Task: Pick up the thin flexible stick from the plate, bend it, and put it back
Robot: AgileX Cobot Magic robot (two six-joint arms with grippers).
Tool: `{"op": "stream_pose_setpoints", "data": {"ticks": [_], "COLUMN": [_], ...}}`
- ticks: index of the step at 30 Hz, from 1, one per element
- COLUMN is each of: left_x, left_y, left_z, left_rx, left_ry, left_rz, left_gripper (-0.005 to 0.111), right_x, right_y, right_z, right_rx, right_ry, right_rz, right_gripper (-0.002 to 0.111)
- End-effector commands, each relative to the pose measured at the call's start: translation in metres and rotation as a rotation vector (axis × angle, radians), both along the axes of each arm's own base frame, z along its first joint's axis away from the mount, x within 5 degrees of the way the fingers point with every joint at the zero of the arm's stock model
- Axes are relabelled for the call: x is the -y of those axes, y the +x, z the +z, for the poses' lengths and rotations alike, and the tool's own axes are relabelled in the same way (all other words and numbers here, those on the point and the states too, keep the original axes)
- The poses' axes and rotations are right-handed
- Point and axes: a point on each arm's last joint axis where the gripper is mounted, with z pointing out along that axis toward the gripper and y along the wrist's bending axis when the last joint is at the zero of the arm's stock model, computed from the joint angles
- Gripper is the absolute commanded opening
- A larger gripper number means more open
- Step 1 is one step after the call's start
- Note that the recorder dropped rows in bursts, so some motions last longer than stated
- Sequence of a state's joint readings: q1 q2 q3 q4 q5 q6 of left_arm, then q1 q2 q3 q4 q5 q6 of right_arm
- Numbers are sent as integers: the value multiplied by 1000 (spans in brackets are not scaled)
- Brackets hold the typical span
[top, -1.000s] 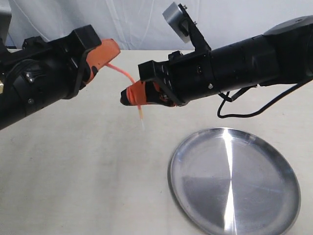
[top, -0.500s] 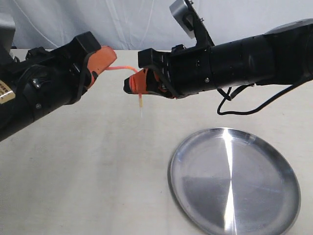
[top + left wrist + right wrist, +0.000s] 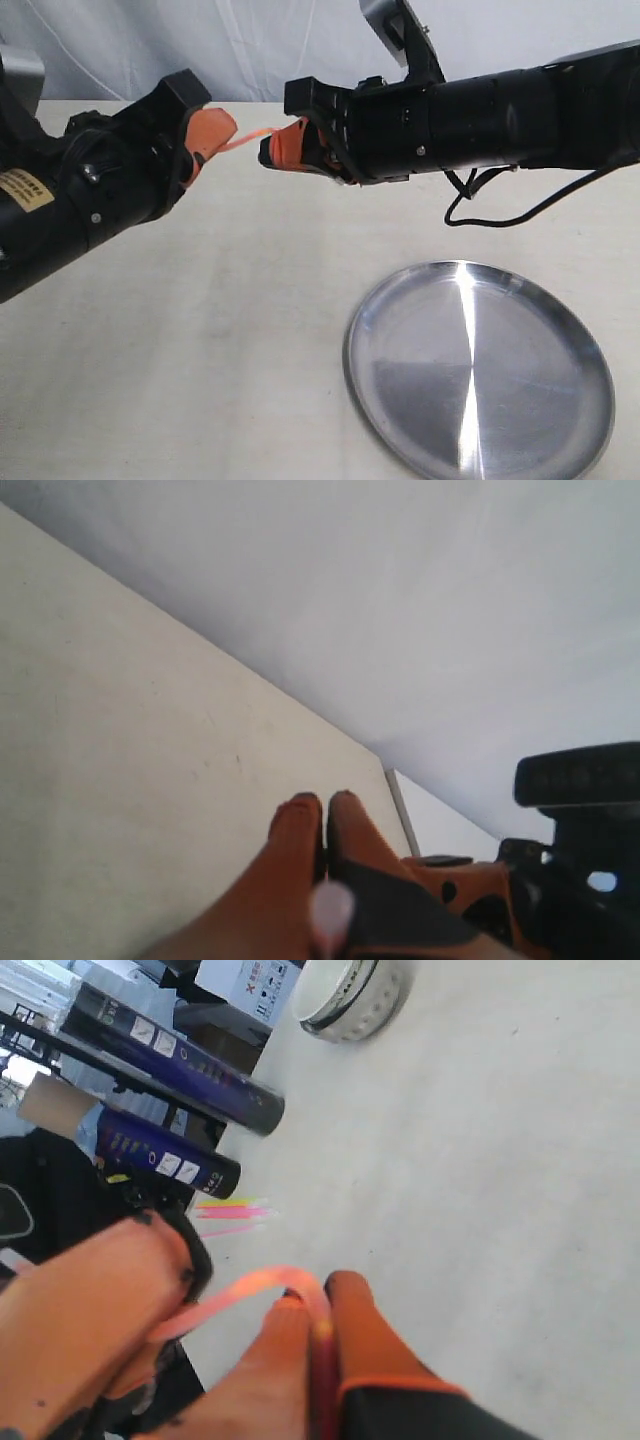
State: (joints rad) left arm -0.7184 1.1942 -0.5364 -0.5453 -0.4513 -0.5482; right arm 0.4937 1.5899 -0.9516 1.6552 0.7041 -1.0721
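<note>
Both grippers hold the thin flexible stick in the air above the table, well left of and above the silver plate. My left gripper is shut on one end; a blurred whitish tip shows between its fingers. My right gripper is shut on the other end. Between them the red-orange stick curves in a tight arch. The plate holds nothing.
A small white bowl sits on the table far from the grippers. Dark cylinders and boxes stand beyond the table edge. Several thin coloured sticks lie near that edge. A white cloth backdrop hangs behind.
My left gripper sank, my right rose a little, and both turned level, fingertips now close together. The stick's free whitish end that hung below the right gripper is no longer visible, and the stick arches short between the grippers.
</note>
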Motion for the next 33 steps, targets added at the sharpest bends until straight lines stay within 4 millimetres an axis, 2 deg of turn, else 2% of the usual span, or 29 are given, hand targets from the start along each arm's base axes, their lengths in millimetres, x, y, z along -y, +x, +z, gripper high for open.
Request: {"op": "stream_pose_setpoints", "data": {"ticks": [1,8,13,23,33], "left_x": [6,7,7,13,18], "left_y": [-7,-7,-5,-1,-2], "left_z": [-16,-19,-16,-30,-30], "left_rx": [-110,-126,-74,-105,-69], "left_ry": [80,94,103,161,168], "left_rz": [-78,-87,-85,-108,-137], "left_gripper": [0,0,0,0,0], "right_x": [1,1,3,5,7], "right_y": [7,6,9,12,15], "right_z": [7,8,6,4,3], "right_rx": [-8,10,17,20,23], "right_ry": [50,51,31,3,-17], "right_rz": [-73,-59,-88,-136,-171], "right_gripper": [-1,-1,-1,-1,-1]}}
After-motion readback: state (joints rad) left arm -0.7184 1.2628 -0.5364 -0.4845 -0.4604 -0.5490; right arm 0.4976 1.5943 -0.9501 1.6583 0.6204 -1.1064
